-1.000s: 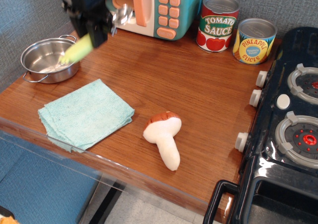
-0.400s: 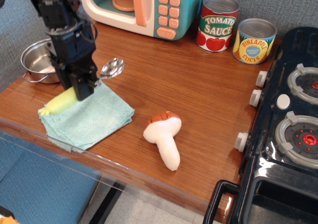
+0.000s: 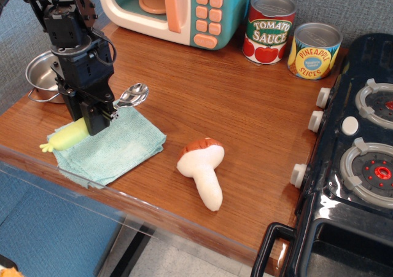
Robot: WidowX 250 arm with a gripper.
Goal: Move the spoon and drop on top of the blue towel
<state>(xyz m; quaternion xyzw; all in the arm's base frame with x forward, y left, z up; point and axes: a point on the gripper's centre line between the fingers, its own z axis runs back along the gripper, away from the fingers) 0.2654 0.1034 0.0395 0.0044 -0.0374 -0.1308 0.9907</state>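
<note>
Spoon [image 3: 92, 120] in my grip, mid-shaft. Long axis runs diagonal: silver bowl [image 3: 132, 96] sticks out to the upper right of my gripper [image 3: 97, 120], pointing toward the toy microwave; yellow-green handle [image 3: 66, 137] sticks out lower left, toward the table's front edge. Bowl end looks a bit higher than handle end, so slight tilt; can't confirm exact angle from one view. My fingers are clamped on the spoon, jaws narrow around it; contact point itself hidden behind my own housing.

Blue towel [image 3: 116, 148] directly under me & the spoon. Handle end looks low over the towel's left part, tip poking past the left edge; can't tell if it touches the cloth. Bowl end sits over the towel's far corner, about at the wood boundary.

Outward from there:
- Steel pot [image 3: 43, 77] just behind me, to the left, partly hidden by my arm. Apart from the towel.
- Plush mushroom [image 3: 202, 166] to my right, lying on its side on the wood, brown cap toward me, white stem pointing away toward the front. Near the towel's right corner, not touching.
- Toy microwave [image 3: 184, 10] well behind me, right of my arm, at the wall.
- Tomato sauce can [image 3: 269, 28] & pineapple slices can [image 3: 314, 50] further right along the wall, side by side.
- Toy stove [image 3: 356, 148] far right, knobs facing the table [image 3: 245, 117].
</note>
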